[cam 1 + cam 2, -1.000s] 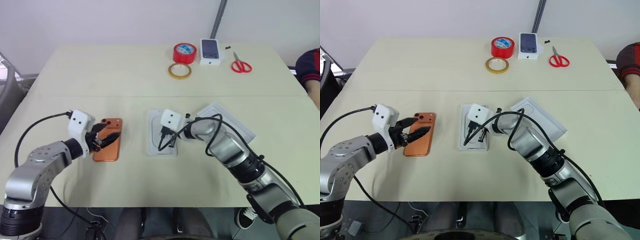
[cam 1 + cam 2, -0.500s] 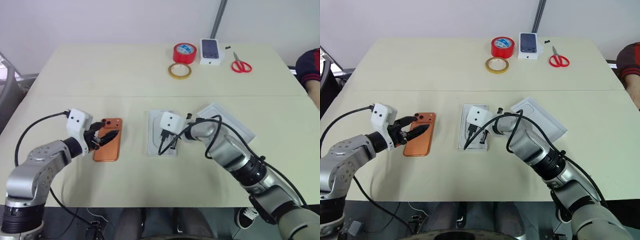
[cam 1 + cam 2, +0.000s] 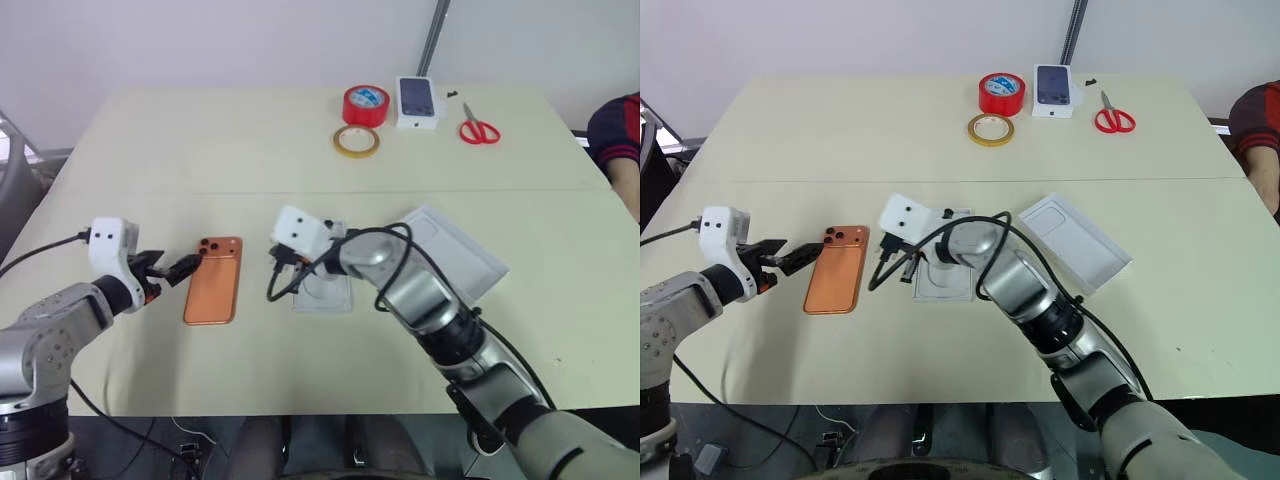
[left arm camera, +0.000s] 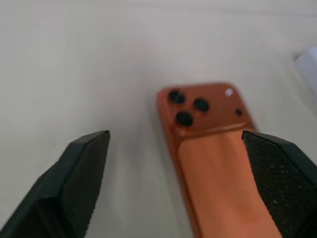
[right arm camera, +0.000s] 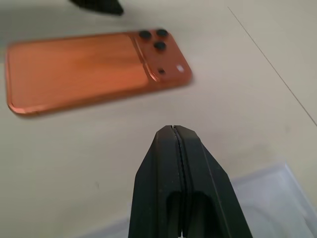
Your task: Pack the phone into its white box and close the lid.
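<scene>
Phone (image 3: pixel 213 293) flat on table (image 3: pixel 200 150), back up. Left gripper (image 3: pixel 172 270) spread wide just beside it; right gripper (image 5: pixel 174 148) pressed together, empty, between phone and tray (image 3: pixel 325 292).

Even, bright, diffuse light leaves only faint soft shadows on the pale counter (image 3: pixel 150 150), while both wrist views are blurred, the phone (image 4: pixel 213 144) smeared and soft-edged.

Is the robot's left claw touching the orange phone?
Apart. In the left wrist view the left claw is open, with bare table between one finger and the phone; the other finger's contact is unclear.
</scene>
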`<act>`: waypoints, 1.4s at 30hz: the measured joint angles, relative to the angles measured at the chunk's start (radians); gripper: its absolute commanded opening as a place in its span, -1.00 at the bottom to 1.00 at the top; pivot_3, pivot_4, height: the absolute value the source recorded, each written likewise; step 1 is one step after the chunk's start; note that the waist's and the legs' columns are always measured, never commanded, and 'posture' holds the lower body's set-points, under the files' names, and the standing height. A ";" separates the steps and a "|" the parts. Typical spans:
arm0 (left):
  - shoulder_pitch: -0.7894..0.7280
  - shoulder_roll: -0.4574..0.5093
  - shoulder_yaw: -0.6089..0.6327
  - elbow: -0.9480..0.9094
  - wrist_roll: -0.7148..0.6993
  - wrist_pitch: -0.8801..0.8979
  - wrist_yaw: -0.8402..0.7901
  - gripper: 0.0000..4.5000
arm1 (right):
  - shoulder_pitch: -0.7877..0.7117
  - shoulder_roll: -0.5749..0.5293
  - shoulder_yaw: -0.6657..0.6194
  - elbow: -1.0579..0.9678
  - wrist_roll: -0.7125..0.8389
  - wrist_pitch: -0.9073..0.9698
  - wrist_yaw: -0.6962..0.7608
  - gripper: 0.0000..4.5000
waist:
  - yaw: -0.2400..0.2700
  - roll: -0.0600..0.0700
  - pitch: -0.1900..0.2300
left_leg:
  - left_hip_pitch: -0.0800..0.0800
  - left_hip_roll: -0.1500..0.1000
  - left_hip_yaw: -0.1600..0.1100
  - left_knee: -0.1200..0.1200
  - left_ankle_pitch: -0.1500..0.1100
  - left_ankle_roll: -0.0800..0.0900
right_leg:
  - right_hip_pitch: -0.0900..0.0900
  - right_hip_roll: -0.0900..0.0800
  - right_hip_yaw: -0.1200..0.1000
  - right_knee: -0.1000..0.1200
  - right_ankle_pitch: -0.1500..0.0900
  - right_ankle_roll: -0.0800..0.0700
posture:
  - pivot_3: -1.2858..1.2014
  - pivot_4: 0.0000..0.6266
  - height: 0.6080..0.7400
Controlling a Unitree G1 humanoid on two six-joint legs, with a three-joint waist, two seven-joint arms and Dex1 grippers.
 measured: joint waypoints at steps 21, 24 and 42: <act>-0.121 -0.226 0.036 -0.121 -0.104 0.415 0.129 0.99 | -0.044 0.059 0.180 0.163 -0.091 -0.028 0.044 -1.00 | 0.012 -0.001 -0.004 | 0.001 -0.002 -0.001 0.000 0.003 -0.006 | 0.002 -0.002 0.000 0.000 0.000 0.000 | 0.03 -0.52 1.00; -0.139 -0.261 0.049 -0.128 -0.103 0.445 0.142 0.99 | -0.044 0.051 0.179 0.162 -0.096 -0.032 0.048 -1.00 | 0.013 0.000 -0.004 | 0.001 -0.002 -0.001 0.000 0.003 -0.006 | 0.003 -0.002 -0.001 0.000 0.000 0.000 | 0.03 -0.52 1.00; -0.174 -0.306 0.139 -0.073 -0.135 0.484 0.165 0.62 | -0.041 0.047 0.170 0.162 -0.106 -0.038 0.055 -1.00 | 0.011 -0.001 -0.004 | 0.002 -0.002 -0.001 0.000 0.004 -0.007 | 0.003 -0.002 -0.001 0.000 0.000 0.000 | 0.03 -0.52 1.00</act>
